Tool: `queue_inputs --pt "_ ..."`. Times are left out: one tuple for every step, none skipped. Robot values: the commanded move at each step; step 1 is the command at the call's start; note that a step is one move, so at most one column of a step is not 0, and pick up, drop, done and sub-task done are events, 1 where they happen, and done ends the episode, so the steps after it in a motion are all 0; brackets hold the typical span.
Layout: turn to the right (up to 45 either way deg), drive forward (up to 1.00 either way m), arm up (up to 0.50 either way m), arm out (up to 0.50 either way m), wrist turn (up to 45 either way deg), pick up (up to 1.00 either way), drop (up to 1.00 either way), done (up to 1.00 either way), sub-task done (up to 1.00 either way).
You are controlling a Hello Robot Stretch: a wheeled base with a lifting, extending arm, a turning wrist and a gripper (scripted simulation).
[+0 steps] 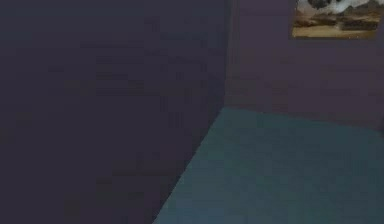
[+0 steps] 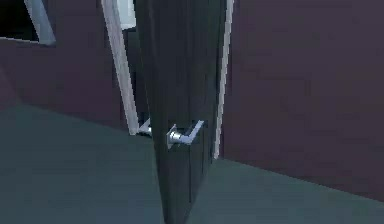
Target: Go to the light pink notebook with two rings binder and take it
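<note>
Wall [image 1: 100, 100] looms close ahead, painting [image 1: 337, 18] beyond; dark door [image 2: 180, 90] with metal handle [image 2: 185, 133] stands ajar beside you. Claw's state you cannot tell.

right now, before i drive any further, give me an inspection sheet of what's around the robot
surface: bare blue-grey floor
job's things: nothing seen
clutter: nothing seen
grippers: nothing seen
cables: nothing seen
surroundings: dark purple wall close on the forward view's left; framed picture high on the wall beyond; in the arm side view, a dark door standing ajar, edge toward the camera, with a metal lever handle and a pale door frame behind it
</note>
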Motion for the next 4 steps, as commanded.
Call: queue_inputs --pt "18.0 0.00 0.00 0.00 0.0 0.00 0.00 0.00 0.00" --pt "0.0 0.75 0.00 0.00 0.0 0.00 0.00 0.00 0.00" --pt "45.0 0.00 0.00 0.00 0.0 0.00 0.00 0.00 0.00" --pt "39.0 0.00 0.00 0.00 0.0 0.00 0.00 0.00 0.00"
